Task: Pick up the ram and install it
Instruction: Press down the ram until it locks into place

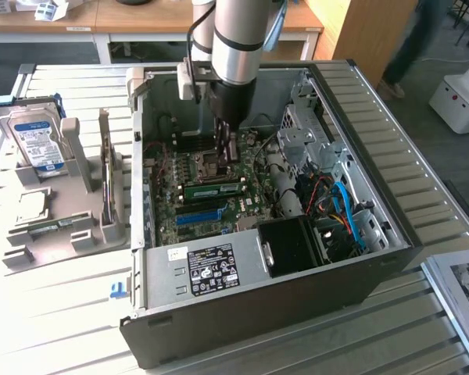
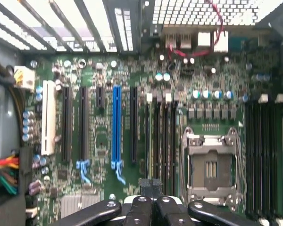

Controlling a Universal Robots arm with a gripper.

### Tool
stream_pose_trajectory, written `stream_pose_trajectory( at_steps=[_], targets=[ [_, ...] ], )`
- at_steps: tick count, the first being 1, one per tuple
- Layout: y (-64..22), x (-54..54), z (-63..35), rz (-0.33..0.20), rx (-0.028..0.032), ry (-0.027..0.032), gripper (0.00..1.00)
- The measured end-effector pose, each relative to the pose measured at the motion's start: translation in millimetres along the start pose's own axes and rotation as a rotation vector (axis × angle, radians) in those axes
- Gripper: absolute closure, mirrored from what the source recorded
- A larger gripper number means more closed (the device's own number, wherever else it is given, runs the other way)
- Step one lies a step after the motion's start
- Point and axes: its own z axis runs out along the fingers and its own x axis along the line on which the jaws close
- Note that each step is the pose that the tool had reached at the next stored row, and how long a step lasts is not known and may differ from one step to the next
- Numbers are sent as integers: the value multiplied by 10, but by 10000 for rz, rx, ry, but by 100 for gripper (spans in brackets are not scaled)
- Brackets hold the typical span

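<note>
ram (image 1: 213,188) seated on motherboard (image 2: 132,75), closed gripper (image 1: 223,145) just above

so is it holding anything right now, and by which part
Nothing visible: the end effector is shut, empty, above the motherboard; the ram sits in a slot.

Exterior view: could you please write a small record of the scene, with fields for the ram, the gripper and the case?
case: open, lying on its side
ram: green stick along the motherboard, beside the processor socket; seating cannot be told
gripper: shut, low inside the case, over the motherboard
hard drive: upright in a grey holder, outside the case
</note>
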Motion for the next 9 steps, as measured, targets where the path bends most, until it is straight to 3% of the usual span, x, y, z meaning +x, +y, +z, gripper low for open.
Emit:
stream_pose_trajectory(
  at_steps=[9],
  targets=[
    [255, 4, 12, 0, 9, 0, 90]
  ],
)
